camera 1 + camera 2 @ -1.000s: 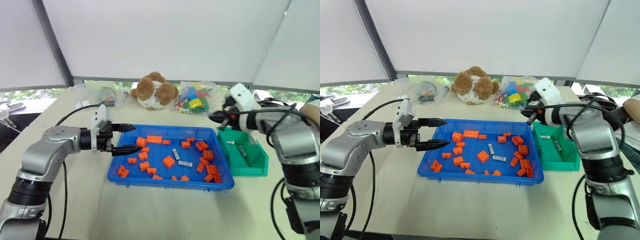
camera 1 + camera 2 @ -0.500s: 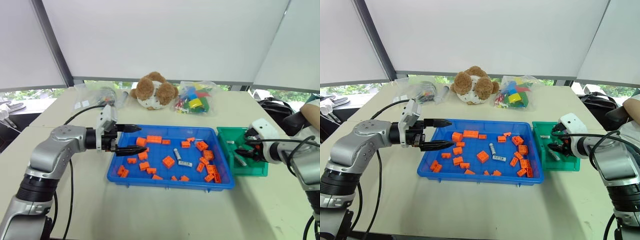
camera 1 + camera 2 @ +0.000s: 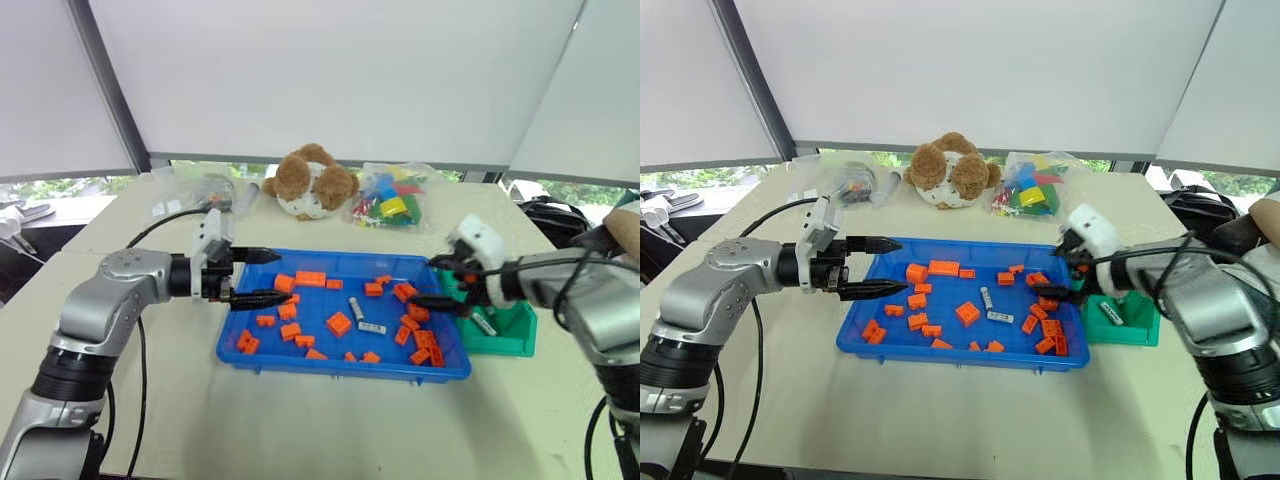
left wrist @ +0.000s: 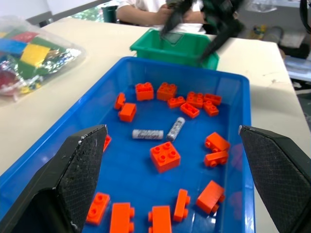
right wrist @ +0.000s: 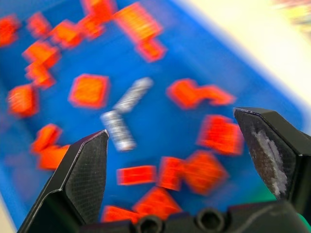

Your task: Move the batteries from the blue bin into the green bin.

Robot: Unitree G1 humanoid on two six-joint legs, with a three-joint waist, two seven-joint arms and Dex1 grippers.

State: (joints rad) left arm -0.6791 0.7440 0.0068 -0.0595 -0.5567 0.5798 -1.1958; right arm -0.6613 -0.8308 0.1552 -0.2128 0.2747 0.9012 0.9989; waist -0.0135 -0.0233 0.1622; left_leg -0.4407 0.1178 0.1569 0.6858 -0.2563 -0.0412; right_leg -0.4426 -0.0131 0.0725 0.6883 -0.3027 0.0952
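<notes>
Beside the blue bin's (image 3: 250,352) left wall, left pincer (image 3: 262,277) parked, apart, empty. Between both pincers, two batteries (image 3: 363,317) left among orange bricks (image 3: 337,323). Right pincer (image 3: 438,282) back from green bin (image 3: 507,335), now spread wide, empty: delivery likely done, next pick due.

– What sits on the table (image 3: 330,420)?

– A wide tray (image 3: 300,355) lies in the middle, with a smaller bin (image 3: 510,335) just beside its right end.

– And inside them?

– Two batteries (image 3: 357,308) lie side by side near the tray's centre, with toy bricks (image 3: 337,323) scattered around them. More batteries lie in the bin.

– Anything behind?

– A stuffed toy (image 3: 310,180) sits behind the tray, a bag of blocks (image 3: 392,198) to its right, another bag (image 3: 195,192) to its left.

– The hands?

– The left hand (image 3: 262,277) hangs over the tray's left end, the right hand (image 3: 440,282) over its right end.
</notes>
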